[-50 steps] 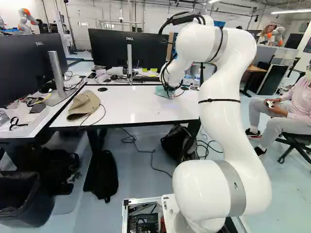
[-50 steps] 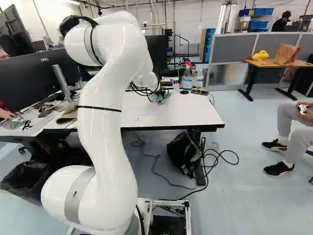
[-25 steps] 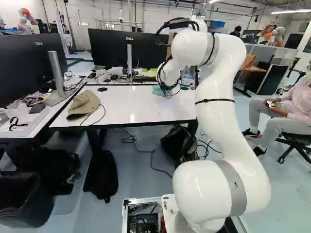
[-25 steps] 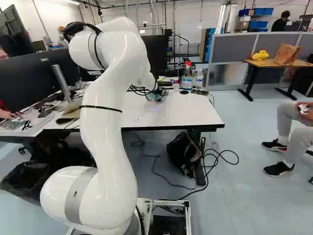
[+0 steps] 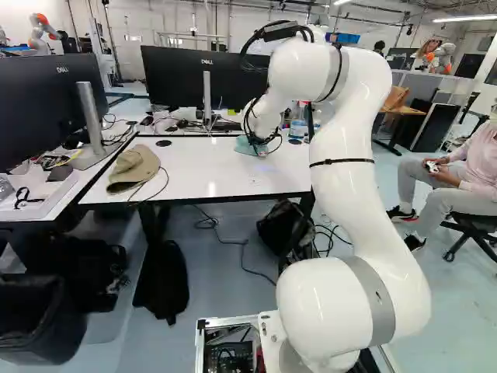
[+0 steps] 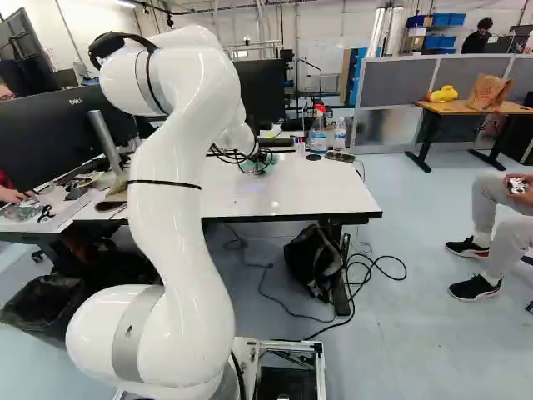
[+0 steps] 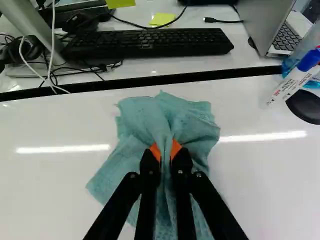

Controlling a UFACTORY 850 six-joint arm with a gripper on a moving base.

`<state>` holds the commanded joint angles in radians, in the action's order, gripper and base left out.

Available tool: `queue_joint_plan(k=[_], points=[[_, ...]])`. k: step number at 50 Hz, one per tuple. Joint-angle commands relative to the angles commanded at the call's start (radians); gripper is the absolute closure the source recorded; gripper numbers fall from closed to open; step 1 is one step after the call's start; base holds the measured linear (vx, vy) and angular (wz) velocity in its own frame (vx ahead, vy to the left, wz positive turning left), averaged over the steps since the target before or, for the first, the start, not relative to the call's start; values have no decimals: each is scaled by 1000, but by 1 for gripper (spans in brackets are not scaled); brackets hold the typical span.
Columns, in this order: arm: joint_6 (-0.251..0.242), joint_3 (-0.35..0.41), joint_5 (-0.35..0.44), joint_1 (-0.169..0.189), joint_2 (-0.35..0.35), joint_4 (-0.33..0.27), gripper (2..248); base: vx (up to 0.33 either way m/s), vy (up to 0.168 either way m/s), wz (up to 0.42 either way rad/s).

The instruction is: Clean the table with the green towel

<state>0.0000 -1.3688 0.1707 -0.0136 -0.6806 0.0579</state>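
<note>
Over the white table (image 5: 210,175), at its far part, my gripper (image 5: 261,143) is low down with the green towel (image 5: 245,146) under and around it. In the wrist view the gripper (image 7: 165,152) is shut on a pinched fold of the towel (image 7: 192,117), which stands up between the orange pads. The rest of the cloth spreads crumpled on the tabletop around the fingers. The fingers cover part of the towel.
Beyond the table's far edge lie a keyboard (image 7: 150,43), monitor (image 5: 203,78) and laptop (image 7: 270,25). Spray bottle (image 6: 318,129) and marker (image 7: 295,77) stand right of the towel; a cap (image 5: 133,168) lies left. Another robot (image 5: 43,33) is far back.
My arm has shifted to the left across the far part of the table, and the held towel has slid along with it. The base has not moved.
</note>
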Motion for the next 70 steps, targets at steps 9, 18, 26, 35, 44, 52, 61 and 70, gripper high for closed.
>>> queue_joint_plan(k=[9,18,26,35,44,52,61,70], points=[[0,43,0,-15,31,0,209,0,0,0],[0,92,0,-25,66,0,209,0,0,0],[0,138,0,-25,100,0,209,0,0,0],[0,180,0,-15,131,0,209,0,0,0],[0,214,0,5,156,0,209,0,0,0],[0,232,0,25,169,0,209,0,0,0],[0,216,0,49,157,0,209,0,0,0],[0,185,0,72,135,0,209,0,0,0]])
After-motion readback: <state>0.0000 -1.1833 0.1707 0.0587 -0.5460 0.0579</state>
